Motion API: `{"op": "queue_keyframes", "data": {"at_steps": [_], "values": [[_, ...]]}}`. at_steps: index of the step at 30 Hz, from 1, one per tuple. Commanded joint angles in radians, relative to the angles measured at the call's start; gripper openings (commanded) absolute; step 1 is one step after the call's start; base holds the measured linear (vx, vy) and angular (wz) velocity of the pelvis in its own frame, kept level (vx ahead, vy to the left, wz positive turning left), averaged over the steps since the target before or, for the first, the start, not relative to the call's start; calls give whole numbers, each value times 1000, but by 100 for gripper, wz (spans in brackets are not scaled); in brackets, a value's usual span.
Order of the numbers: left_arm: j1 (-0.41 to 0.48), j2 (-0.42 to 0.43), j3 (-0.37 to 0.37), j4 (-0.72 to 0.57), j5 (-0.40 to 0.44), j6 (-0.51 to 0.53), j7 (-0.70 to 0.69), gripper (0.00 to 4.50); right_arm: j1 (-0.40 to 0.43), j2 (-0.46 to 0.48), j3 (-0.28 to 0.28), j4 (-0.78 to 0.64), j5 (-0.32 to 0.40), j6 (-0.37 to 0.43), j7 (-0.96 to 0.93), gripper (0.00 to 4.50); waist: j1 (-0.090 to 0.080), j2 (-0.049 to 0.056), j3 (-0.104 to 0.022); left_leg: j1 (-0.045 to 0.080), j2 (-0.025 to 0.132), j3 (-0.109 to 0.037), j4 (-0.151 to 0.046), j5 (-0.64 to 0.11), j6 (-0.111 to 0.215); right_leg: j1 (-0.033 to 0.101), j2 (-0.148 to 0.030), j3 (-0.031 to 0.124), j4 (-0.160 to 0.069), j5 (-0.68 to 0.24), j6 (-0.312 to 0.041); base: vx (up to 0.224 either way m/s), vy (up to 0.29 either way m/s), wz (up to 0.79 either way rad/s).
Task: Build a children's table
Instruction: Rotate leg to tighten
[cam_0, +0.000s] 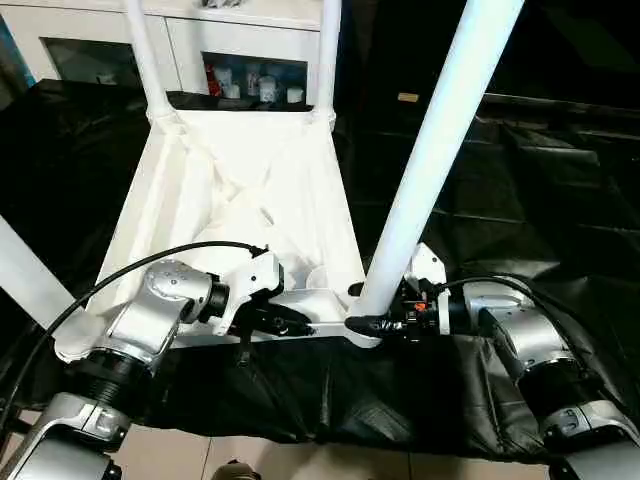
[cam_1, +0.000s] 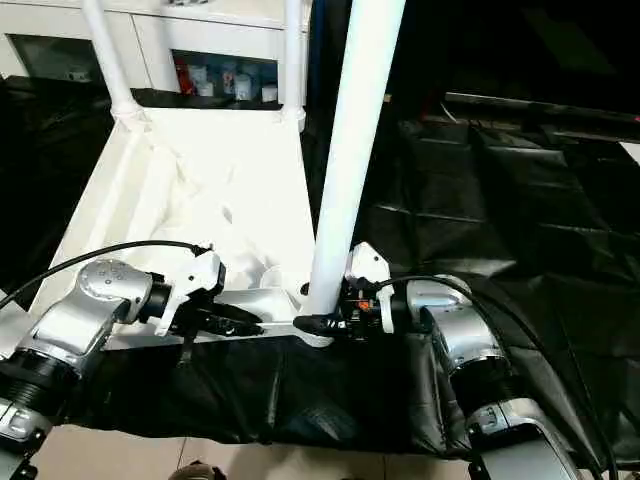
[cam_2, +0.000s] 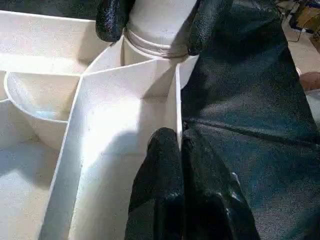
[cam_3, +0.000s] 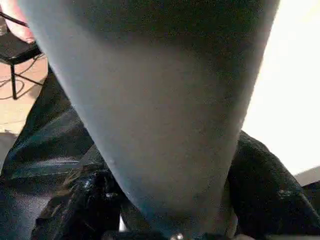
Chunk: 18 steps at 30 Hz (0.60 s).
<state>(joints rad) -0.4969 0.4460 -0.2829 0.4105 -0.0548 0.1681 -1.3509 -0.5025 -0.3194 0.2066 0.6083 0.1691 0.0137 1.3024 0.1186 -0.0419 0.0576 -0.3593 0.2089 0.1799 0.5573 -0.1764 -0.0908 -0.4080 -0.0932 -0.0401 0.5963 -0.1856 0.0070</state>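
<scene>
Lying upside down on a work surface draped in black sheeting (cam_0: 520, 200), the white plastic tabletop (cam_0: 240, 190) shows its ribbed underside, with thin straight ribs crossing a smooth, glossy panel inside a raised rim. Its near edge runs almost flush with the front of the draped surface, where the sheeting hangs over toward a pale floor (cam_0: 330, 465), leaving little margin on that side. Wrinkled black sheeting stretches wide and bare to the right of the tabletop. Two white tubular legs stand upright in the round far corner sockets, the far left leg (cam_0: 145, 60) and the far right leg (cam_0: 328, 55), just in front of a white cabinet (cam_0: 230, 40) with glass-fronted compartments holding small containers. A third leg (cam_0: 440, 150), a smooth round tube, rises from the near right corner socket and tilts to the right. The right gripper (cam_0: 372, 322) has its black fingers spread around the base of this leg, one on each side, with the textured fingertips (cam_2: 112, 20) against the tube just above the socket. The left gripper (cam_2: 172, 150) has its two rubbery black fingers pressed together on the thin near rim wall of the tabletop, close beside that same corner. Another white tube (cam_0: 25, 280) crosses the left edge of the head view.
</scene>
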Motion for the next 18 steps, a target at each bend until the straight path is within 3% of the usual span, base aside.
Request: {"op": "queue_keyframes", "data": {"at_steps": [1,6,10,14,18], "values": [[-9,-26,-13,9,-29,-10,6,0,13,12,52,-18,10,21,69,252,-2,-5,-48,6,20,8,-60,-172,70,44,-36,27,-52,-136,-238,0,0,0],[-6,-28,-10,10,-23,-3,8,0,40,23,46,-49,28,52,57,252,1,-1,-46,6,20,8,-60,-173,71,43,-36,27,-53,-133,-237,0,0,0],[-2,-37,-3,13,1,30,74,0,48,73,-10,-27,4,31,-127,252,2,3,-46,6,19,7,-63,-197,56,42,-36,28,-56,-153,-233,0,0,0],[-5,-82,11,14,24,74,187,0,47,126,-48,8,-41,22,-338,246,-16,-2,-39,4,18,-1,-76,-275,4,40,-42,30,-72,-312,-185,0,0,0],[-13,-166,9,14,58,124,326,0,60,208,-69,18,-78,47,-547,228,-31,-2,-33,8,15,-5,-81,-319,-7,32,-40,32,-85,-403,-143,0,0,0]]}}
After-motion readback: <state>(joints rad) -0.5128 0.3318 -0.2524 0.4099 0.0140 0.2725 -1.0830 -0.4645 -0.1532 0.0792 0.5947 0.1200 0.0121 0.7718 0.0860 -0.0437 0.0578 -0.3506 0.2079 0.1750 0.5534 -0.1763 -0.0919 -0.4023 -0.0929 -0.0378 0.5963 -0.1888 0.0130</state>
